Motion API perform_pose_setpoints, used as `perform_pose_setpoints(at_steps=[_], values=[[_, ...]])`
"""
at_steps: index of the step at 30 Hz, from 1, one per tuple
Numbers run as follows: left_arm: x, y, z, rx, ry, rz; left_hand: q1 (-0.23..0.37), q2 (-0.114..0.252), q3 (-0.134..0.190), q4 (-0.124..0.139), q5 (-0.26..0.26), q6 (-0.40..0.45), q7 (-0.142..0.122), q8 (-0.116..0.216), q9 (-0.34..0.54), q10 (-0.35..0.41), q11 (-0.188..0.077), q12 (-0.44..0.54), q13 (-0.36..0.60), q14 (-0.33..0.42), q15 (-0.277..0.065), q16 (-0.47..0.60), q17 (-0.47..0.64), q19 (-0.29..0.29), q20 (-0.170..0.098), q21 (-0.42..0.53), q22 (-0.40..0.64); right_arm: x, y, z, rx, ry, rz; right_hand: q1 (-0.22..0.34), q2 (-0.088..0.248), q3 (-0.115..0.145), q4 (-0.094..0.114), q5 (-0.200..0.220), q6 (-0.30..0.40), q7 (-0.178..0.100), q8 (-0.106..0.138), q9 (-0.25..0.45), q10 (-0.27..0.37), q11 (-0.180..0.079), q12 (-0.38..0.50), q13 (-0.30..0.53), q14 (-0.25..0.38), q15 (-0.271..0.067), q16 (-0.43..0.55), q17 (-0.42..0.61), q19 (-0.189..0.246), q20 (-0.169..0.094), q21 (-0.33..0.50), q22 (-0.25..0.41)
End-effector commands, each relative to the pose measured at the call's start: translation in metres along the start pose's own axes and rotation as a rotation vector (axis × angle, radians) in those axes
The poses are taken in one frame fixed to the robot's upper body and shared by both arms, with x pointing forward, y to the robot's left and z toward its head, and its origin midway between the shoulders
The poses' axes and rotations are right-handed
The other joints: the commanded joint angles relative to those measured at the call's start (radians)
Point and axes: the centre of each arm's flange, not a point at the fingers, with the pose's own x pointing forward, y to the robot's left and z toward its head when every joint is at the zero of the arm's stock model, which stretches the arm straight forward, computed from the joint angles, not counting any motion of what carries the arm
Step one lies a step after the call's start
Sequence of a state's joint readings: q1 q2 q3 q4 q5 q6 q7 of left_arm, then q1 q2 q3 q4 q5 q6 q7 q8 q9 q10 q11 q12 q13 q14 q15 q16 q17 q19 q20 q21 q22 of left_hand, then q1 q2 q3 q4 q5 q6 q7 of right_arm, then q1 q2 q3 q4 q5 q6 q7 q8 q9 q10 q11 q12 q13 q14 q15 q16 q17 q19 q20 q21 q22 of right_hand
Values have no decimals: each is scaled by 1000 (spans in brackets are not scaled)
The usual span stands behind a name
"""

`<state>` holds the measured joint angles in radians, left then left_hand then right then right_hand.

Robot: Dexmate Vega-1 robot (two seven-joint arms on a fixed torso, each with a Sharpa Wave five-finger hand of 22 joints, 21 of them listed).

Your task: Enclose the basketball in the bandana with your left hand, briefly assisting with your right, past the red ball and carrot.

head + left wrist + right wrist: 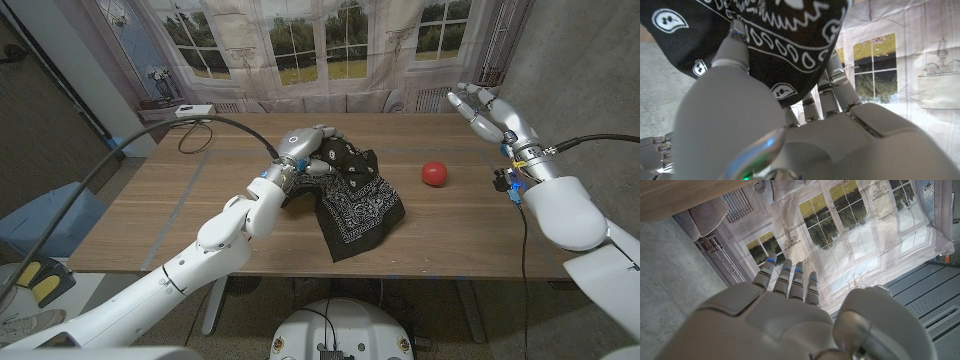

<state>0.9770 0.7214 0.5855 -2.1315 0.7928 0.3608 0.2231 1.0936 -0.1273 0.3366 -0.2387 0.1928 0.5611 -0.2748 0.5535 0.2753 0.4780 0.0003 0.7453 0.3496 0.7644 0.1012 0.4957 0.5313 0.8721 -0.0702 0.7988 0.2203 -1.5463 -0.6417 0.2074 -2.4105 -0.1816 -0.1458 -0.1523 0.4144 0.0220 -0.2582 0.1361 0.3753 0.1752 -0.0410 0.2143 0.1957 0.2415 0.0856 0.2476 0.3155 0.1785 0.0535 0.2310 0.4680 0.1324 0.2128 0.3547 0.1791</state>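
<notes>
While left hand (312, 147) grips bandana (358, 203), corner points toward robot.

This looks like a robot test room dressed up as a home. A plain brown wooden table (150, 215) stands on a metal frame, with black cables (225, 122) and a small white box (193, 110) lying on it. Behind it hangs a wrinkled printed fabric backdrop (300, 45) showing paned windows, curtains and a radiator. Bare grey concrete wall (585, 60) flanks the backdrop on the right.
</notes>
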Motion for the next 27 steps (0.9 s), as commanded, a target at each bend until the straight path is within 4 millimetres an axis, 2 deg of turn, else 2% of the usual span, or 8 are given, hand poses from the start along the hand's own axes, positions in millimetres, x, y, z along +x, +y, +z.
perform_pose_setpoints(at_steps=[1, 10, 27], values=[[3, 35, -21, 139, 61, 111, 283, 286, 87, 74, 7, 330, 317, 7, 61, 210, -70, 38, 191, 279, -323, 4, 6, 14, -104, 11, 6, 11, 3, 0, 8, -5, 16, 4, 6, -8, 1, 9, 8, -4, -1, 0, 8, 1, -4, 0, 7, 0, -4, -1, 5, -1, -1, 4], [11, 60, -34, 224, 97, 188, 285, 285, 87, 76, 7, 330, 315, 6, 64, 205, -69, 45, 205, 277, -324, 0, 18, 6, -106, 24, 6, 17, 5, 0, 9, -12, 25, 4, 8, -10, 0, 9, 9, -3, -2, 0, 7, 2, -5, -1, 6, -1, -5, -4, 6, -1, -3, 4], [35, 103, -30, 556, 87, 281, 286, 282, 87, 77, 7, 336, 309, 5, 64, 205, -72, 49, 216, 280, -325, -4, 33, -5, -110, 45, 4, 28, 5, -7, 20, -17, 32, 5, 11, -15, -2, 9, 6, -2, -4, 0, 8, -2, -9, -4, 6, -2, -6, -11, 7, -1, -10, 4]])
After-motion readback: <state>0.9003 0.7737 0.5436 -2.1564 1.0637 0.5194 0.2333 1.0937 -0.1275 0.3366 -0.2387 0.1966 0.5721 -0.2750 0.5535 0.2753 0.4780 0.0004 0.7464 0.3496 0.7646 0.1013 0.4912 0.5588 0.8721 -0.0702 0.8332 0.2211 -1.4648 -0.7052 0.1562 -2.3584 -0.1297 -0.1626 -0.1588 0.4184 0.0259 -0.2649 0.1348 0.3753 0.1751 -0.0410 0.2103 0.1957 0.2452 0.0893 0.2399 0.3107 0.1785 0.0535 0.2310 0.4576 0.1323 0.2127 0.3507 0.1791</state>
